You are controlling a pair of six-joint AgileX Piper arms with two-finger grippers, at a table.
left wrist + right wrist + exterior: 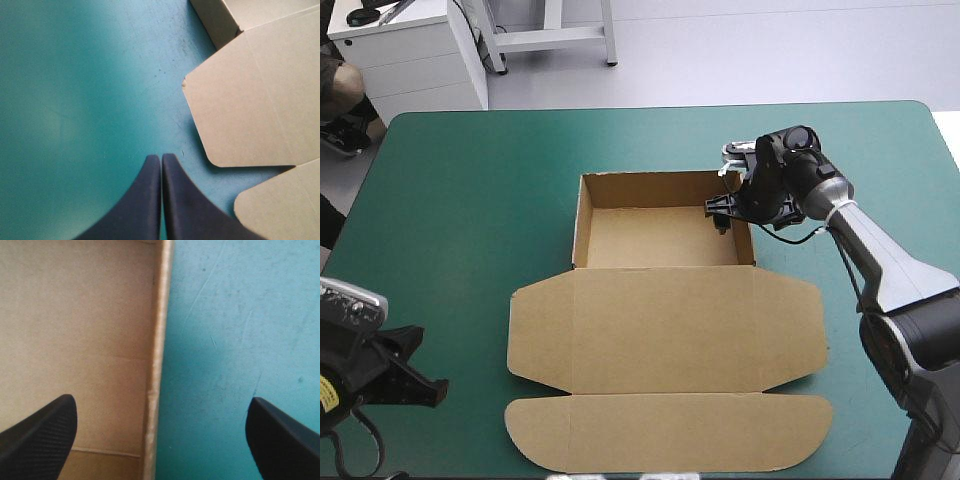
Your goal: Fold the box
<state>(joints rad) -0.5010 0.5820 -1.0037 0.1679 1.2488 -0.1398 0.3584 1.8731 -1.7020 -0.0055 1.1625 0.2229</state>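
Half done: box (660, 240) walls (157, 340) are standing, lid (665, 340) lying flat; right claw (160, 407), spread, is straddling one; left claw (161, 159) is idling, pinched together.

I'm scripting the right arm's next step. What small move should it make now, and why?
Probably shut the right tool on the box at its right wall, I'd judge. Its fingers stand open astride that raised wall, one inside the box and one over the teal-green cover.

The teal-green cover (450, 200) looks faintly scratched.
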